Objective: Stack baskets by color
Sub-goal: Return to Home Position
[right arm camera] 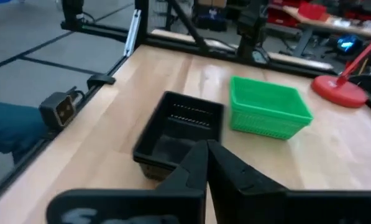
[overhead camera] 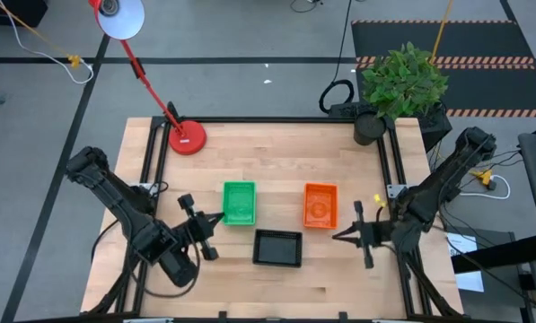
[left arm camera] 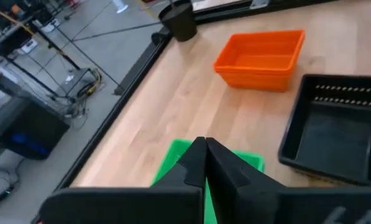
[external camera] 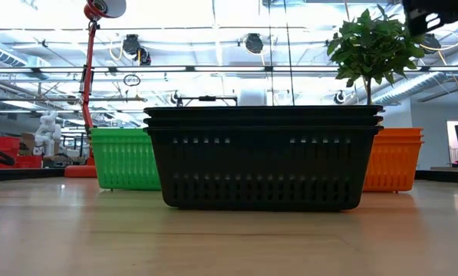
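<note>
The tabletop is seen from above, with the baskets gathered by colour into three groups near its centre, none touching another. The black baskets lie closest to the front edge, and the low view shows three nested rims, one above another. Taking the black baskets as the dial centre in the high view, the green baskets lie at 11 o'clock and the orange baskets at 1 o'clock, level with each other and well apart. All openings face upward. The left gripper lies at 9 o'clock from the black baskets, just beside the green ones. Its fingers are pressed together with nothing between them. The right gripper lies at 3 o'clock from the black baskets, near the orange ones, and its fingers are likewise closed on nothing. At the far edge, a red lamp has its base at 11 o'clock from the tabletop centre, and a potted plant stands at 1 o'clock.
</note>
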Available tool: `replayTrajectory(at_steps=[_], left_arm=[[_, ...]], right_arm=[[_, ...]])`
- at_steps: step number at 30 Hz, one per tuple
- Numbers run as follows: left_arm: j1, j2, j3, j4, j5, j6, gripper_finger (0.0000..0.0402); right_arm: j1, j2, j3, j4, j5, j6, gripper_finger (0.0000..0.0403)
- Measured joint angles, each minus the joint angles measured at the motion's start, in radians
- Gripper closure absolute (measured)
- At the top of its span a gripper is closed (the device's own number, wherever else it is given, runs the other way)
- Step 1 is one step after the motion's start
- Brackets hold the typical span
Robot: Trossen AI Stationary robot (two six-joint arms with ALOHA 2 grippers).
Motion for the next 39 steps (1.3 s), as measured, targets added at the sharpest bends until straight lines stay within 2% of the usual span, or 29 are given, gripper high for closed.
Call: replayTrajectory(at_steps=[5,12,16,21,25,28,31,33,35,39], left_arm=[[0.044,-0.129,-0.192,0.315,0.033,0.176,0.0395],[0.137,-0.266,-0.457,0.940,0.298,0.662,0.0398],[0.174,-0.309,-0.568,1.134,0.400,0.821,0.0389],[0.221,-0.375,-0.640,1.138,0.387,0.870,0.0383],[0.258,-0.417,-0.651,1.041,0.286,0.973,0.0394],[0.277,-0.420,-0.651,1.036,0.280,0.857,0.0398],[0.298,-0.420,-0.651,1.008,0.278,0.825,0.0393],[0.316,-0.419,-0.651,0.986,0.303,0.822,0.0391],[0.340,-0.426,-0.651,0.977,0.372,0.817,0.0397],[0.391,-0.465,-0.721,1.104,0.514,0.860,0.0396]], right_arm=[[-0.033,-0.131,-0.098,0.031,-0.015,-0.095,0.0402],[-0.128,-0.283,-0.182,0.031,-0.119,-0.218,0.0402],[-0.199,-0.356,-0.215,0.031,-0.212,-0.283,0.0402],[-0.292,-0.421,-0.245,0.019,-0.307,-0.339,0.0403],[-0.362,-0.455,-0.260,-0.009,-0.354,-0.373,0.0403],[-0.411,-0.472,-0.278,-0.013,-0.410,-0.387,0.0403],[-0.460,-0.488,-0.302,-0.007,-0.476,-0.389,0.0403],[-0.495,-0.495,-0.327,0.019,-0.515,-0.385,0.0403],[-0.526,-0.497,-0.353,0.040,-0.544,-0.377,0.0403],[-0.567,-0.497,-0.385,0.069,-0.554,-0.362,0.0403]])
